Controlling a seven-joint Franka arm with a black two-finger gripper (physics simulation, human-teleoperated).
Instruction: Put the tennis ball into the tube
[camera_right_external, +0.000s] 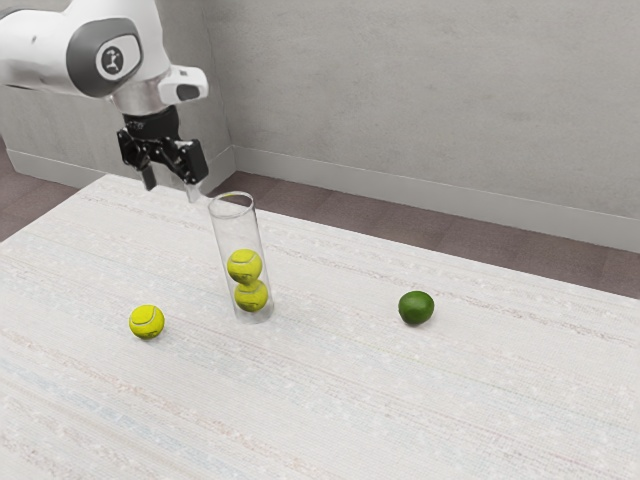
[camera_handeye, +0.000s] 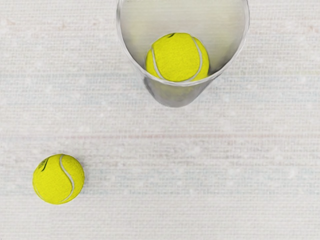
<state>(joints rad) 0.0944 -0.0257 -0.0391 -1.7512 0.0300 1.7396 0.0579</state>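
— Pale bench (camera_right_external: 330, 410) spread below the fingers (camera_right_external: 172, 192), arm (camera_right_external: 35, 45) above them, its badge (camera_right_external: 112, 58) unreadable!
— Clear tube (camera_right_external: 223, 226)?
— Upright, just beside and below the fingers, two stacked balls (camera_right_external: 244, 266) inside!
— Fingers?
— Released, parted, empty!
— And the loose tennis ball (camera_right_external: 147, 321)?
— On the bench, below the fingers, dark print (camera_handeye: 44, 164) illegible! Green fruit (camera_right_external: 416, 308) well apart from them, past the tube.

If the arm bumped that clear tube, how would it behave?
The clear tube would probably tip rather easily, being tall and narrow on its base. The two balls sitting low inside may steady it a little. Its smooth, glassy-looking wall could be slippery to grip, and might roll if knocked over.
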